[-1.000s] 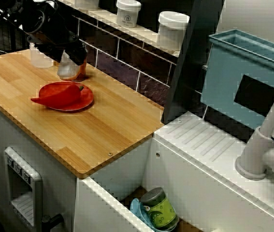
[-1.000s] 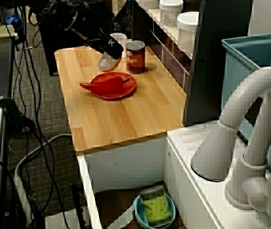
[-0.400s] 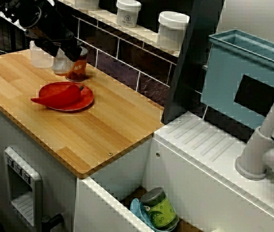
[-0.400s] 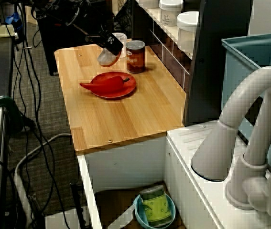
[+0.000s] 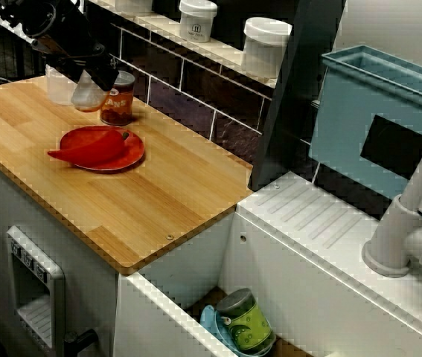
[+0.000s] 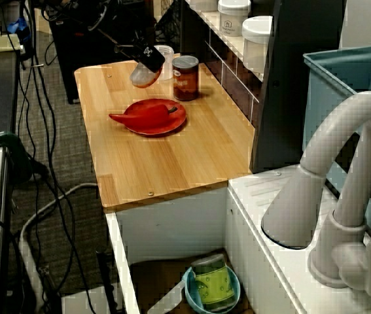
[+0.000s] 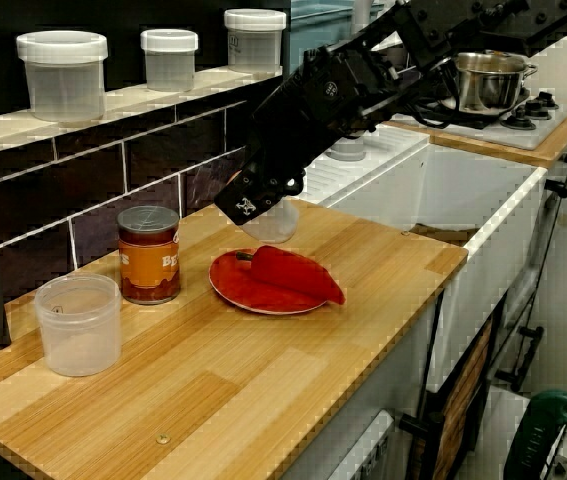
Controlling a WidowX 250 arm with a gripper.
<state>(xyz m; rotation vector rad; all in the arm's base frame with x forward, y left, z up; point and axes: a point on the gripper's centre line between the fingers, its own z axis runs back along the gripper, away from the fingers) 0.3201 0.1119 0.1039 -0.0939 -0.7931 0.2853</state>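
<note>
The pincer [image 7: 254, 204] is clenched on a small clear cup [image 7: 272, 222], gripping it at the rim so that it hangs tilted in the air, clear of the bench [image 5: 158, 201]. The cup sits just in front of the can [image 5: 117, 98] and above the can-side edge of the plate [image 7: 235, 287], touching neither as far as the side view shows. A red pepper [image 7: 294, 275] lies on that plate, and a clear tub [image 7: 80, 323] stands on the far side of the can. The cup looks light, thin-walled and smooth, likely slippery and easy to squash. A hold across the rim or upper wall, where it is stiffest, seems safest, with modest squeeze.
</note>
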